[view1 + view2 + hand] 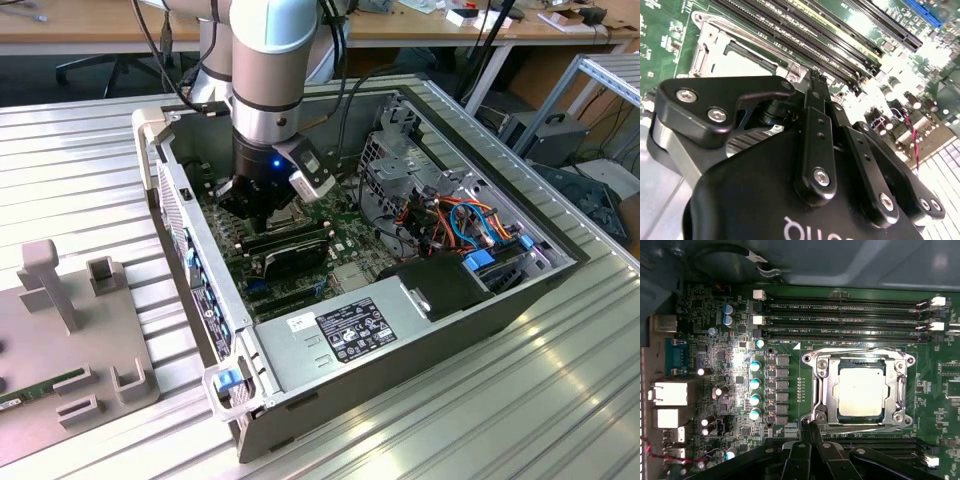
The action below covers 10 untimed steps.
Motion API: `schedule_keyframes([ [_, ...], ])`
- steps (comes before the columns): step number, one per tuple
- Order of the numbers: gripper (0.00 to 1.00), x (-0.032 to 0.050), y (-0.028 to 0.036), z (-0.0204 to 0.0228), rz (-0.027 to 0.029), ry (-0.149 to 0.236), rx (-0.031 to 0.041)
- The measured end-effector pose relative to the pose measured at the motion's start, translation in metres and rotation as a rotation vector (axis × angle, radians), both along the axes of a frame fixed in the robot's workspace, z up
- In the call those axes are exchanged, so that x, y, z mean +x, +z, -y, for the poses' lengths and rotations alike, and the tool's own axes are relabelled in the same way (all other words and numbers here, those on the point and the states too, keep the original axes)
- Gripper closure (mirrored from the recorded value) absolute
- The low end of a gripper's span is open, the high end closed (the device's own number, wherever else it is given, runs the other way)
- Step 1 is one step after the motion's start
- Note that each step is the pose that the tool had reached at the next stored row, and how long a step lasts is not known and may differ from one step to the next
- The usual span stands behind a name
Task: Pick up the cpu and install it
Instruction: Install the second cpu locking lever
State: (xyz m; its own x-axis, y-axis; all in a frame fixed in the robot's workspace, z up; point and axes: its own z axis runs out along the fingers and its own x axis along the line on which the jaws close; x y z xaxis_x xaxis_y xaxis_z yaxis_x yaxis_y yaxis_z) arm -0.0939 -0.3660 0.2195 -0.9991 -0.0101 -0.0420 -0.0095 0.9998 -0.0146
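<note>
We saw the cpu (860, 391) lying flat in its socket (860, 390) on the motherboard (740, 365). Our claw (810, 432) sat just beside the socket frame, fingers pressed together and empty. We judged slow, level motion best there, keeping clear of the memory slots (840, 320).

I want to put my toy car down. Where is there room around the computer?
The ribbed metal table is bare between the computer case and the grey fixture block, and in front of the case. Inside, the end effector, boards and cables crowd it.
</note>
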Motion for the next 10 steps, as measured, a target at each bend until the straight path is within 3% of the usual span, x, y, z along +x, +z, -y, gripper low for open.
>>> schedule_keyframes([
  [1,0.89,0.0,0.0037,0.0,0.0,0.0,-0.0003],
  [7,0.89,0.0003,0.0044,0.0,0.0,0.0,-0.0004],
  [10,0.89,0.0042,0.0044,0.0,0.0001,0.0,-0.0003],
])
